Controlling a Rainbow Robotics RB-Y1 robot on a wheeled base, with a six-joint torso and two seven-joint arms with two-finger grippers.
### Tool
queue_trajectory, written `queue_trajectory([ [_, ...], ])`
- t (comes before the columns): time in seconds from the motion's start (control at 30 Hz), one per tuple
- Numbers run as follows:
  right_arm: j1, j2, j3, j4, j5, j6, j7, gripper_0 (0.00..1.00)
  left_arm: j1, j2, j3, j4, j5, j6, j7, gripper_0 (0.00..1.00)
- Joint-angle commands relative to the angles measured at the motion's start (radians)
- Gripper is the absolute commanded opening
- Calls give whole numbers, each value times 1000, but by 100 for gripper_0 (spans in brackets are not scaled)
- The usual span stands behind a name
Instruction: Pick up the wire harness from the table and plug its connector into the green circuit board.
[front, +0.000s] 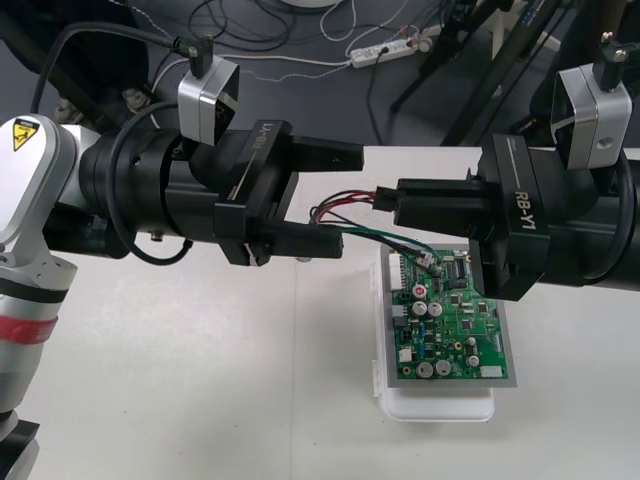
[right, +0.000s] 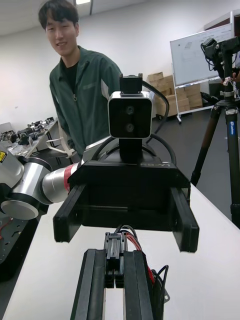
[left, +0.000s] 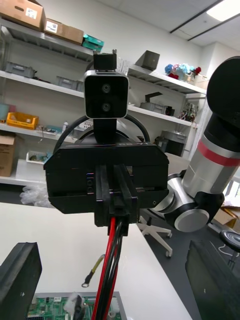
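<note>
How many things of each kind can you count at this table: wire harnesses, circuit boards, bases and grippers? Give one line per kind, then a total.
1 wire harness
1 green circuit board
1 white base
2 grippers: left gripper, jaws open; right gripper, jaws shut on the wire harness
Total: 5
</note>
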Motion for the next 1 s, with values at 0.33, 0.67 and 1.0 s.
queue_trajectory([
  [0.33,-33,45,6,-7,-7,18,-36,0,-76,-34,-34,-35,-16,62,-63,82],
  [0.67,-32,45,6,-8,-1,28,-36,0,-87,-26,-29,-35,-16,71,-75,81],
  [1.0,-32,45,6,-7,-1,36,-36,0,-101,14,-28,-36,-3,71,-90,80],
])
